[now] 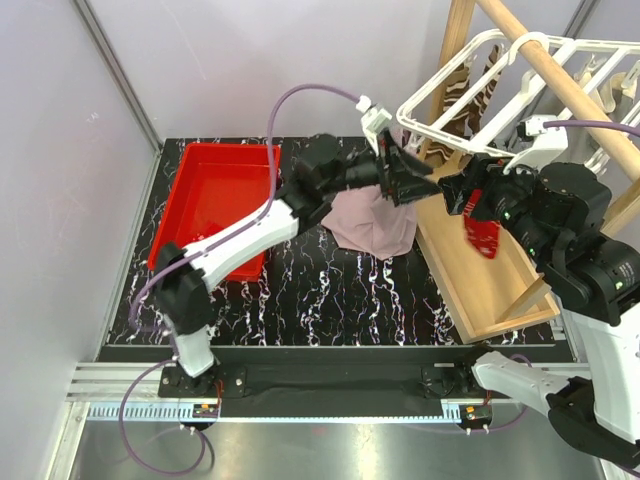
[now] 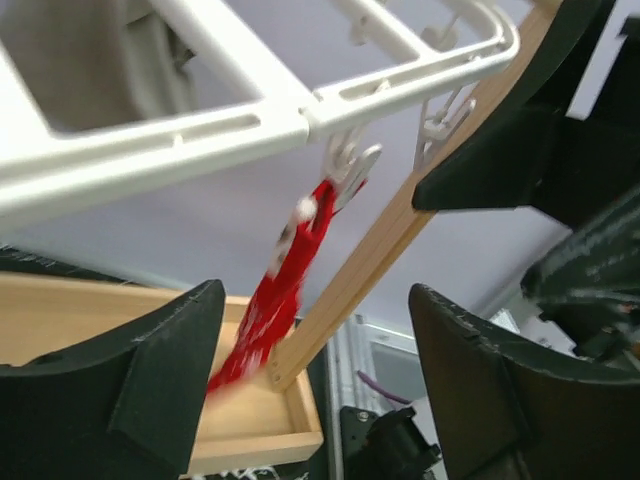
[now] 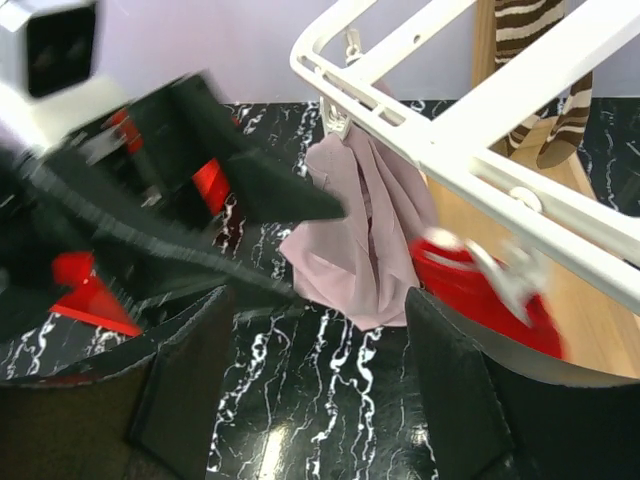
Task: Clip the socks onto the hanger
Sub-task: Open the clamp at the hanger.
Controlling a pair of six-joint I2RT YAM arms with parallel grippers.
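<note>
well, left gripper point(image 2: 315, 300) and right gripper point(image 3: 320, 300) gape; limp red sock point(image 2: 272, 300) dangles off grid hanger point(image 2: 200, 140).

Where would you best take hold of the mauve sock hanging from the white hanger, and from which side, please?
Probably by its loose lower edge, approached from below. The mauve sock hangs limp from a single clip at the hanger rim, so the top is crowded by the bars, while the bottom folds hang free.
</note>
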